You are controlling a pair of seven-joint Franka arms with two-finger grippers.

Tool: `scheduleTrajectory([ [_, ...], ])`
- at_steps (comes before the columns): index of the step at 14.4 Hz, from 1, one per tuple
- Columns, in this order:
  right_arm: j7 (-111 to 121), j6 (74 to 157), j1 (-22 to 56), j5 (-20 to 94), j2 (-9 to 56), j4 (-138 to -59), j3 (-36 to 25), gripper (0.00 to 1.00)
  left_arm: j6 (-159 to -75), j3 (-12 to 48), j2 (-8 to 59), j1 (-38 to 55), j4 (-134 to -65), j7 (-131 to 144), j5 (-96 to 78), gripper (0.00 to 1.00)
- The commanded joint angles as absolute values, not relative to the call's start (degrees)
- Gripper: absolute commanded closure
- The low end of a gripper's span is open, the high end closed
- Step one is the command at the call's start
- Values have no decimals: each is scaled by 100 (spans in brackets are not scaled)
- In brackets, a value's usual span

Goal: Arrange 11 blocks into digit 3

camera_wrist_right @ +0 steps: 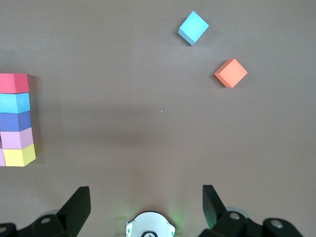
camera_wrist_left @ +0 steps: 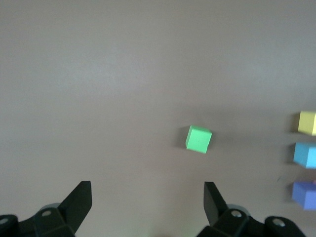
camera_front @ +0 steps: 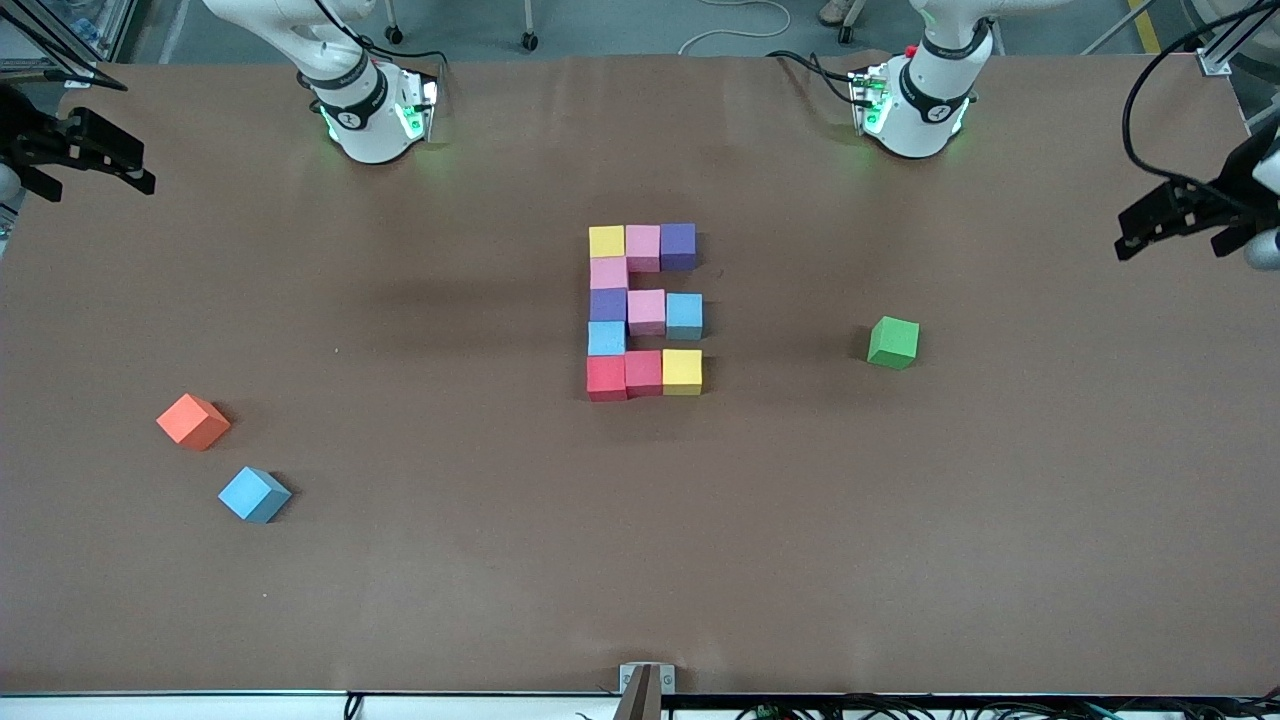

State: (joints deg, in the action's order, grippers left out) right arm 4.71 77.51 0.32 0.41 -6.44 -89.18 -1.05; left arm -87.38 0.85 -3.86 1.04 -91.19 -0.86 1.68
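Observation:
The digit 3 (camera_front: 645, 311) lies mid-table as touching blocks: a yellow (camera_front: 606, 241), pink (camera_front: 643, 247) and purple (camera_front: 678, 245) bar, a purple, pink and light blue (camera_front: 684, 315) bar, and a red (camera_front: 606, 377), red and yellow bar, joined by a column. A loose light blue cube (camera_front: 254, 494) lies toward the right arm's end. My right gripper (camera_front: 110, 150) hangs open and empty over that end's edge, its own view (camera_wrist_right: 144, 192) showing the column (camera_wrist_right: 16, 121). My left gripper (camera_front: 1165, 220) hangs open and empty over the left arm's end (camera_wrist_left: 147, 190).
An orange cube (camera_front: 193, 421) sits beside the loose light blue one (camera_wrist_right: 193, 27). A green cube (camera_front: 893, 342) stands alone between the figure and the left arm's end, also in the left wrist view (camera_wrist_left: 198, 138). The arm bases (camera_front: 365, 115) stand along the table's edge farthest from the camera.

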Motion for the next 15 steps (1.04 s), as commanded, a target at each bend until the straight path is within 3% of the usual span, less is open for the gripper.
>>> scheduleTrajectory([
  [1,448,7805,44,35,-765,-9035,-123,0,-8789,17,-1027,254,-9772,-369,79,0],
  [7,466,7848,44,114,-765,-9035,-123,0,-8570,342,-1151,475,-9861,-194,79,0],
  [15,466,7822,44,114,-765,-9035,-132,0,-8552,290,-1055,466,-9580,-123,88,0],
])
